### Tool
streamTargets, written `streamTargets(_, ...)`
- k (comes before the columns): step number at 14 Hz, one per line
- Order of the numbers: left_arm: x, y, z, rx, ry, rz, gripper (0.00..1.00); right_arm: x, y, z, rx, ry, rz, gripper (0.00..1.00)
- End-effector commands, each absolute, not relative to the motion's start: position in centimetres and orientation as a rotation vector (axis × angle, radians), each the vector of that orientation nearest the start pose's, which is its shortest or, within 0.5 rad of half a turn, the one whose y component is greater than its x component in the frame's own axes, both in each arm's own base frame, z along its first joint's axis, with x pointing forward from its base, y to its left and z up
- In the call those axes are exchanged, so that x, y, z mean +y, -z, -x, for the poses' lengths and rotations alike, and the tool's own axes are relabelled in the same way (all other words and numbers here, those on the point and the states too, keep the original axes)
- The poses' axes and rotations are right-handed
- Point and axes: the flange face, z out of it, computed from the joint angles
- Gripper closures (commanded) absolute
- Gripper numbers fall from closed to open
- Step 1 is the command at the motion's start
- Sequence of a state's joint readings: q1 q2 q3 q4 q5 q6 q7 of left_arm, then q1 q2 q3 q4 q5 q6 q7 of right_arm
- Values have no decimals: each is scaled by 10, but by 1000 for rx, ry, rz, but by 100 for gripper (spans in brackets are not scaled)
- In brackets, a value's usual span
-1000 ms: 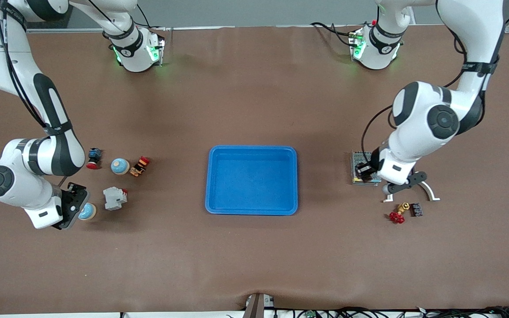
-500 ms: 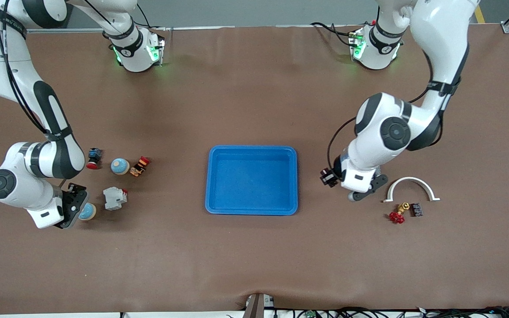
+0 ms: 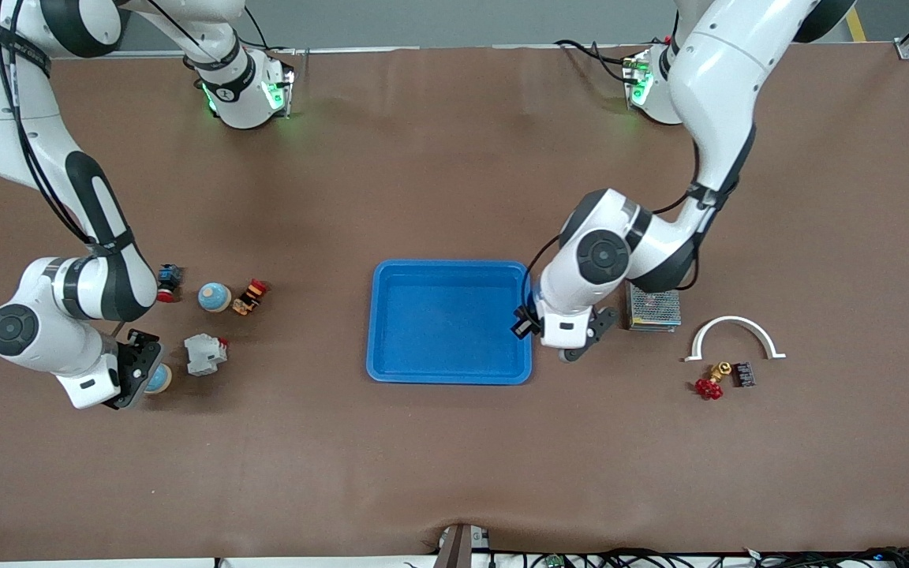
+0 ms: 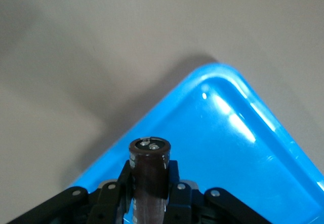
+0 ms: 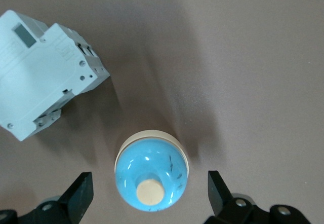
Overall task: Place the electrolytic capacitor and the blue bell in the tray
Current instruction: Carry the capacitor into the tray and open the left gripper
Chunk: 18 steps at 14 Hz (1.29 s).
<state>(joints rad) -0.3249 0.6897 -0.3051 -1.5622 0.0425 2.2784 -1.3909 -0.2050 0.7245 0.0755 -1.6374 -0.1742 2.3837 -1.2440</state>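
Note:
The bright blue tray (image 3: 439, 323) lies at the middle of the table. My left gripper (image 3: 570, 353) hangs over the table just beside the tray's rim at the left arm's end. It is shut on a dark cylindrical electrolytic capacitor (image 4: 149, 171), with a tray corner (image 4: 238, 143) under it in the left wrist view. Toward the right arm's end, my right gripper (image 3: 147, 377) is low around a blue bell (image 3: 159, 379). Its open fingers stand on both sides of the bell (image 5: 152, 176), apart from it.
A second blue bell (image 3: 214, 297), a white circuit breaker (image 3: 204, 353), a red-capped push button (image 3: 166, 282) and a small orange part (image 3: 250, 297) lie near the right gripper. A metal mesh box (image 3: 652, 308), white arch (image 3: 733, 338), red valve (image 3: 711, 385) and black part (image 3: 743, 374) lie toward the left arm's end.
The left arm has carried the capacitor from the mesh box across to the tray's edge. The right gripper has shifted slightly over the blue bell, still open.

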Motion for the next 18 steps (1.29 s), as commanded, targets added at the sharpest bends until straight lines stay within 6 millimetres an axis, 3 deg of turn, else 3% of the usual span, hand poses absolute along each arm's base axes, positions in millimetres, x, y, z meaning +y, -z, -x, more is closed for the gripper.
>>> streamTargets(1, -414, -249, -590, -1436, -131, 2912, 100, -101, -191, -683, -1851, -23, 2617, 0)
streamTargets(5, -440, -220, -567, -1504, -139, 2822, 100, -101, -174, -683, -1851, 0, 2620, 0)
streamTargets(9, -444, -194, -557, -1580, -174, 2737, 98, -99, -172, -683, -1854, 3, 2616, 0)
streamTargets(10, -444, -193, -556, -1578, -175, 2736, 80, -99, -171, -683, -1854, 5, 2617, 0)
streamTargets(11, -443, -193, -557, -1579, -173, 2735, 50, -99, -169, -683, -1854, 4, 2616, 0)
streamTargets(12, -444, -194, -557, -1577, -171, 2738, 1, -99, -169, -683, -1854, 4, 2616, 0)
streamTargets(14, -440, -202, -563, -1584, -157, 2747, 0, -99, -169, -683, -1854, 4, 2616, 0)
streamTargets(15, -437, -210, -566, -1591, -146, 2746, 0, -99, -169, -683, -1854, 4, 2616, 5)
streamTargets(18, -414, -240, -589, -1663, -65, 2734, 0, -98, -168, -683, -1852, 3, 2614, 33)
